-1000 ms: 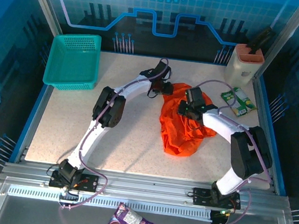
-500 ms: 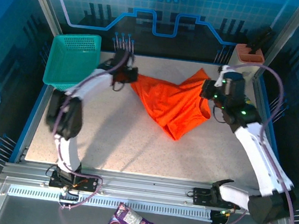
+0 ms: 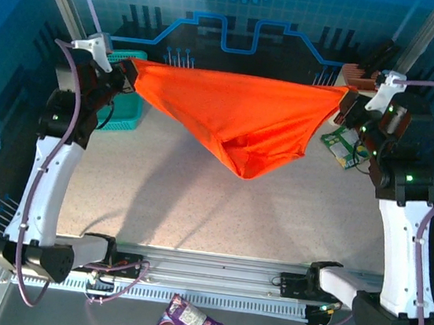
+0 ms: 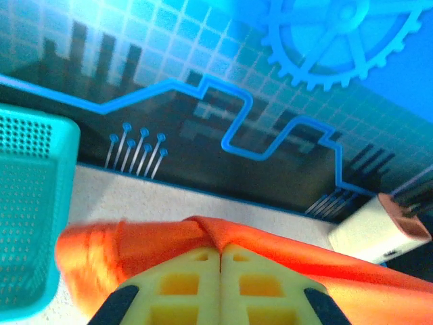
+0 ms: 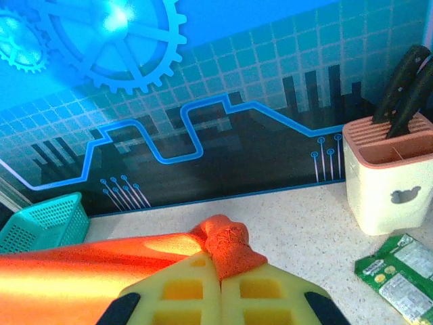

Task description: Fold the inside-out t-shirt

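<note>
Spreading stage: inside-out t-shirt (image 3: pixel 238 121) held aloft, stretched between left gripper (image 3: pixel 130 73) and right gripper (image 3: pixel 346 105), both pinched onto cloth corners. No fold made; laying flat and folding judged outstanding.

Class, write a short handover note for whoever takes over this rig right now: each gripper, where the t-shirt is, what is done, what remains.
Left gripper: shut on one end of the t-shirt.
Right gripper: shut on the other end.
T-shirt: hangs stretched between them above the table, sagging in the middle.
Done: picked up and spread.
Left: lay it flat, fold it; no fold made yet.
</note>
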